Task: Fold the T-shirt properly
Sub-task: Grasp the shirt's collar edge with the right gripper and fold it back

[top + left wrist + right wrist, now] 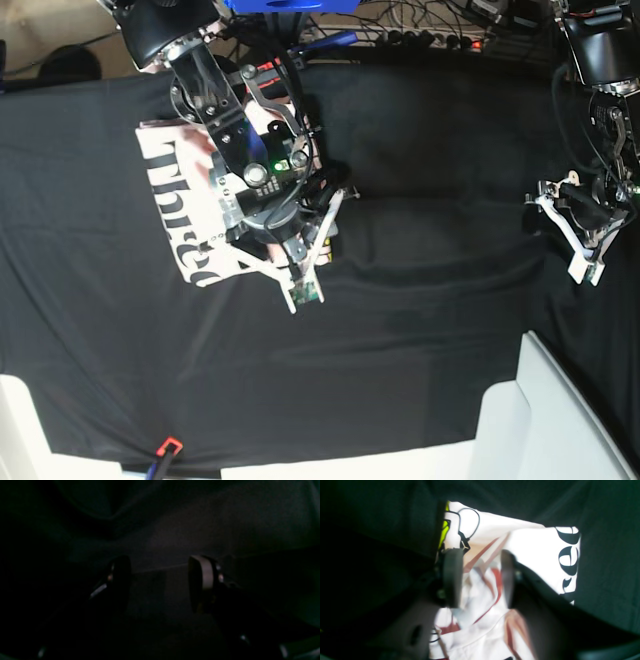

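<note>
Base view: one T-shirt, two arms.

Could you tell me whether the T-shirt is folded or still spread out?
Folded: the T-shirt lies as a compact rectangle on the black cloth, lettering facing up.

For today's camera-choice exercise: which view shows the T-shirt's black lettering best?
The base view: the T-shirt lies on the black cloth with its lettering readable in rows beside the right arm. The right wrist view catches only a few letters at the shirt's right edge. The left wrist view shows none.
</note>
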Motion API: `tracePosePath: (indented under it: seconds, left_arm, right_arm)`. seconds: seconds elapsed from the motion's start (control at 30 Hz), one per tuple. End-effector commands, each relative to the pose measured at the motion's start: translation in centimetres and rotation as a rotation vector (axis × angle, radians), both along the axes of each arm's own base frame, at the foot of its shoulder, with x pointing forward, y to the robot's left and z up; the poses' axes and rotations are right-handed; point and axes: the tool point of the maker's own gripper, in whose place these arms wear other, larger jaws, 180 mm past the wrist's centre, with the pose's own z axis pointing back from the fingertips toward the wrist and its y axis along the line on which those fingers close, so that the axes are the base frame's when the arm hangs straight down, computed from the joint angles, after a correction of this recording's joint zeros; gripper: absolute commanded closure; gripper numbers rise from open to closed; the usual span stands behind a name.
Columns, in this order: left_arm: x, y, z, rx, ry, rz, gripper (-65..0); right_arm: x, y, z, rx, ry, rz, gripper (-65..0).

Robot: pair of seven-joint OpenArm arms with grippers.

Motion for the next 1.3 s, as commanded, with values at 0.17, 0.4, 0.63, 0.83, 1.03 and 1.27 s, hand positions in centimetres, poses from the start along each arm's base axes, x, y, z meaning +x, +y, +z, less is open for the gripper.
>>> tracePosePath:
  seconds: [0.17, 0.4, 0.63, 0.83, 1.03, 1.27]
  left_arm:
    - [1.1, 0.8, 1.7, 0.029, -0.047, -0.011, -35.8]
    - [0.6, 1.5, 1.7, 0.044, -0.037, -0.01, -34.9]
    - [0.8, 1.8, 1.9, 0.046, -0.04, -0.004, -1.7]
    - [0.7, 1.9, 1.8, 0.045, -0.038, -0.003, -1.3]
    - [0.8, 1.9, 1.9, 0.047, -0.04, -0.004, -1.2]
    - [0.8, 1.9, 1.9, 0.047, -0.04, -0.004, -1.2]
  right_arm:
    - [0.5, -3.4, 3.2, -0.028, -0.092, -0.036, -28.3]
    - [-3.7, -6.1, -0.6, -0.083, -0.003, -0.085, -20.3]
    - [-5.6, -6.0, -1.8, -0.082, 0.051, -0.084, -1.2]
    - [-8.6, -5.4, -3.3, -0.059, 0.128, -0.094, -1.2]
    - [-9.8, -4.2, -3.9, -0.02, 0.142, -0.106, -1.0]
    - [-12.7, -3.1, -7.1, -0.014, 0.224, -0.115, -1.0]
